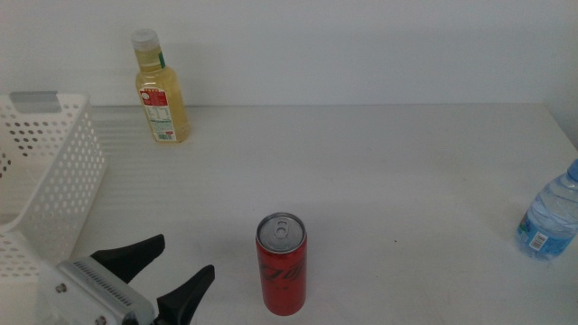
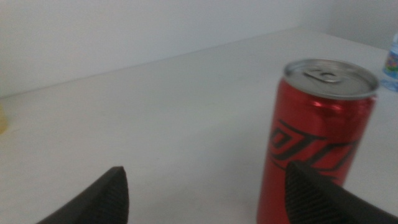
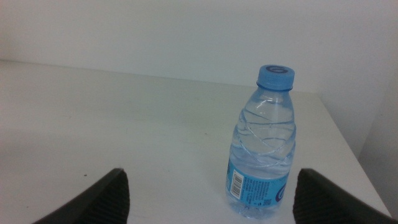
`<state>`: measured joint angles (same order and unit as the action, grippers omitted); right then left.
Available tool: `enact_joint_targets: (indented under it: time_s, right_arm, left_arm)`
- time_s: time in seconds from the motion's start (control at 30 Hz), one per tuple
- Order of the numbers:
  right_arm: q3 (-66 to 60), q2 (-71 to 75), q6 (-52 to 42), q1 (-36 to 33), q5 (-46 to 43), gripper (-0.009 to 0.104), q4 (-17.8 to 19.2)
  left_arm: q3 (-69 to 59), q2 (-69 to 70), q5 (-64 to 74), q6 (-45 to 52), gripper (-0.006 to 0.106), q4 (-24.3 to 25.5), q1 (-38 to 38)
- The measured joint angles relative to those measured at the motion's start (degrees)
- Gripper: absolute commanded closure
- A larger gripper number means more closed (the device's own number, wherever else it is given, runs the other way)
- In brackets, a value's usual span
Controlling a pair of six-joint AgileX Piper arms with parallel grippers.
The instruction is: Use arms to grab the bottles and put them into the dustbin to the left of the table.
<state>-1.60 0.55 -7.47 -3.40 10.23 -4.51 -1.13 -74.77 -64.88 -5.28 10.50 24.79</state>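
A slim red can (image 1: 282, 264) stands upright near the table's front middle. My left gripper (image 1: 176, 271) is open above the table just to its left; in the left wrist view the can (image 2: 320, 137) stands close ahead, in front of one jaw, not between the two of the gripper (image 2: 205, 169). The yellow-liquid bottle (image 1: 161, 90) with a white cap stands at the back left. The small water bottle (image 1: 551, 217) stands at the right edge. My right gripper (image 3: 211, 174) is open, short of the water bottle (image 3: 264, 143), and does not show in the middle view. The white dustbin (image 1: 45, 171) stands at the left.
The white table (image 1: 379, 171) stretches wide between the can and the water bottle. A white wall runs behind the table's back edge. The table's right edge lies just past the water bottle.
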Motion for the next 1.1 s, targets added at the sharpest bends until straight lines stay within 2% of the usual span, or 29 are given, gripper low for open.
enact_joint_targets:
  time_s: [0.13,0.3,0.37,0.5,0.77,1.0,1.1]
  right_arm:
    - [0.00,0.00,0.00,0.00,0.00,0.025,0.00]
    - [0.00,0.00,0.00,0.00,0.00,0.025,0.00]
    - [0.00,0.00,0.00,0.00,0.00,0.025,0.00]
    - [0.00,0.00,0.00,0.00,0.00,0.025,0.00]
    - [0.00,0.00,0.00,0.00,0.00,0.025,0.00]
    - [0.00,0.00,0.00,0.00,0.00,0.025,0.00]
    - [0.00,0.00,0.00,0.00,0.00,0.025,0.00]
  left_arm:
    - [0.00,0.00,0.00,-3.25,0.022,4.59,0.00]
    - [0.00,0.00,-0.11,-15.47,0.022,17.51,0.00]
    - [0.00,0.00,-0.11,-16.85,0.022,19.37,0.00]
    - [0.00,0.00,-0.11,-16.28,0.022,18.39,0.00]
    - [0.00,-0.05,-0.16,-8.96,0.022,14.82,0.00]
    - [0.48,-0.04,-0.08,-8.94,0.022,13.17,0.00]
    - [2.72,-0.04,0.81,-9.38,0.022,14.00,0.00]
